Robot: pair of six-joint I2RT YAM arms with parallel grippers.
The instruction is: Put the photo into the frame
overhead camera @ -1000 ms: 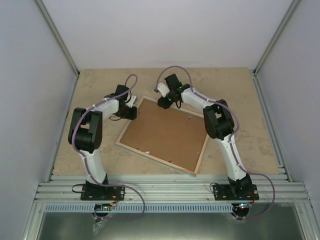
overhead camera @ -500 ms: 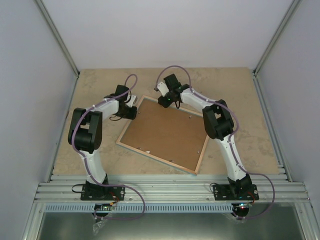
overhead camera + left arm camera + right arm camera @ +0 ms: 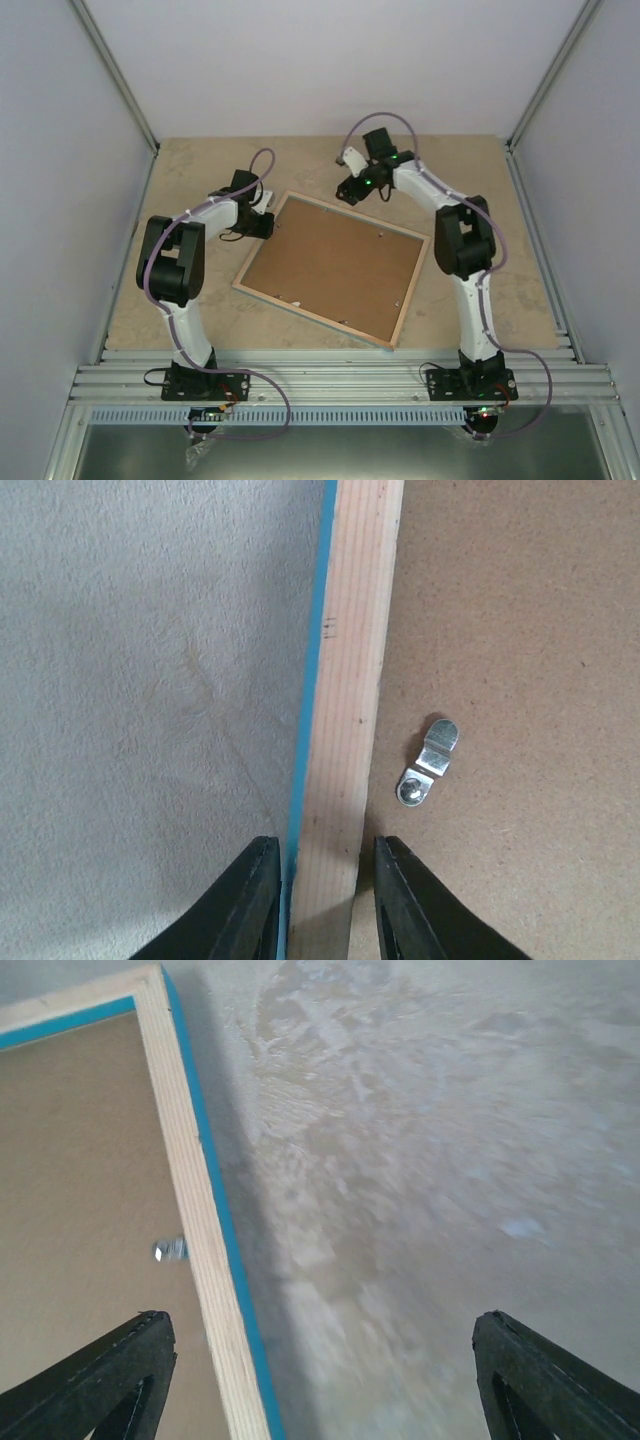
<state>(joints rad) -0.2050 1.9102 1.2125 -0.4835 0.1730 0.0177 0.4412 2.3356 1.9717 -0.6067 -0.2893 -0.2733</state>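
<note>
While the left gripper (image 3: 320, 900) straddles the bare-wood rim of the large rectangular picture frame (image 3: 411, 294), whether pinching I cannot tell, the right gripper (image 3: 320, 1338) hangs spread and empty over the beige table (image 3: 430, 1140); it should probably work the small metal clip (image 3: 428, 763) only with the frame braced. The frame lies between the arms, turquoise face down, brown backing board (image 3: 330, 265) up, long axis left-to-right, right end nearer; no photo shows.
</note>
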